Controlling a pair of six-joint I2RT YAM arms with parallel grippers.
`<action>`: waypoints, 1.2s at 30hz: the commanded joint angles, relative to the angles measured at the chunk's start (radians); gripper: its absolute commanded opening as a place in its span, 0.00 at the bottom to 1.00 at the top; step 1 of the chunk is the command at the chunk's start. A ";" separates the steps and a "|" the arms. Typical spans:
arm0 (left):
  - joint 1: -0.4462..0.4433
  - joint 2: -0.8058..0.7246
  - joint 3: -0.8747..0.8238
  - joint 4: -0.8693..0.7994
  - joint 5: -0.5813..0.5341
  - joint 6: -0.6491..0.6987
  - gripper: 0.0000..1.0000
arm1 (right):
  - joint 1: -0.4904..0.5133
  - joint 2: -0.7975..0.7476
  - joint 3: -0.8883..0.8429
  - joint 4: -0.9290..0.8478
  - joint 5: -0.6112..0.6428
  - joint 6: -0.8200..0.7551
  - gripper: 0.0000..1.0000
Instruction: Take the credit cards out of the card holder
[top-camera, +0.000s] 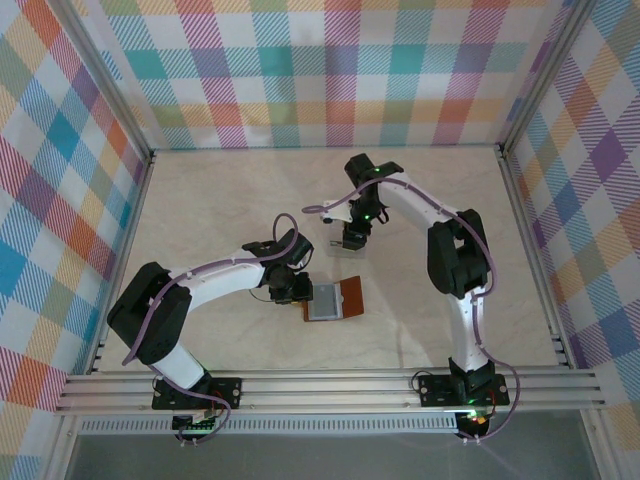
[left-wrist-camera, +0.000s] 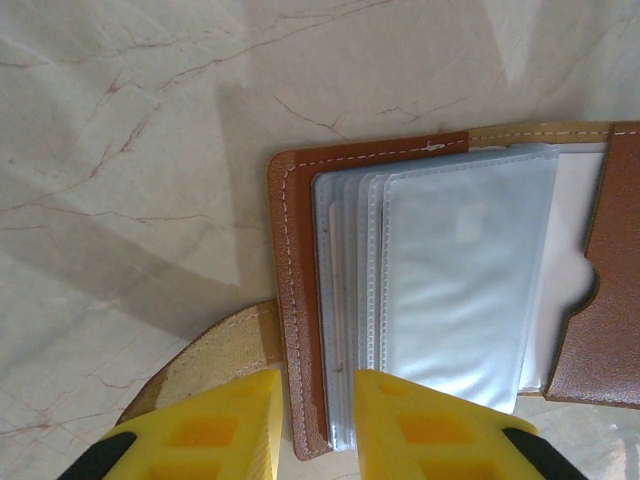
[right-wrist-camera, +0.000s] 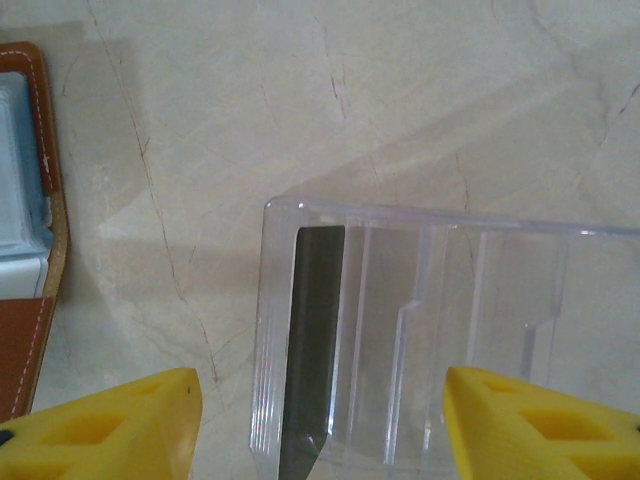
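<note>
Your card holder (left-wrist-camera: 292, 300) lies open and flat on the worktop (left-wrist-camera: 120, 150), its strap tab (left-wrist-camera: 200, 370) poking out beneath; that keeps the grey-blue sleeves (left-wrist-camera: 460, 280) face up and reachable. Your left gripper (left-wrist-camera: 318, 425) sits over the holder's left edge with its fingers (left-wrist-camera: 205, 430) drawn close and the stitched leather border in the narrow gap; whether they pinch it or only hover I cannot tell, but the placing suits anchoring the holder while a card is pulled. A pale card (left-wrist-camera: 575, 220) shows in the right leather pocket, so work remains. Your right gripper (right-wrist-camera: 320, 430) has its fingers (right-wrist-camera: 100, 425) wide apart, straddling a clear plastic stand (right-wrist-camera: 450, 300) beside the holder; the dark strip (right-wrist-camera: 312, 340) in it is probably a card already out.
</note>
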 joint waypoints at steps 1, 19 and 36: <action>0.008 -0.029 -0.017 -0.003 -0.008 0.000 0.26 | 0.009 -0.003 -0.007 0.010 -0.009 -0.010 0.66; 0.008 -0.025 -0.016 -0.002 -0.003 0.003 0.26 | 0.012 0.035 0.001 0.050 0.030 -0.013 0.63; 0.008 -0.025 -0.006 -0.013 -0.004 0.007 0.26 | 0.013 0.038 0.022 0.046 0.025 -0.005 0.50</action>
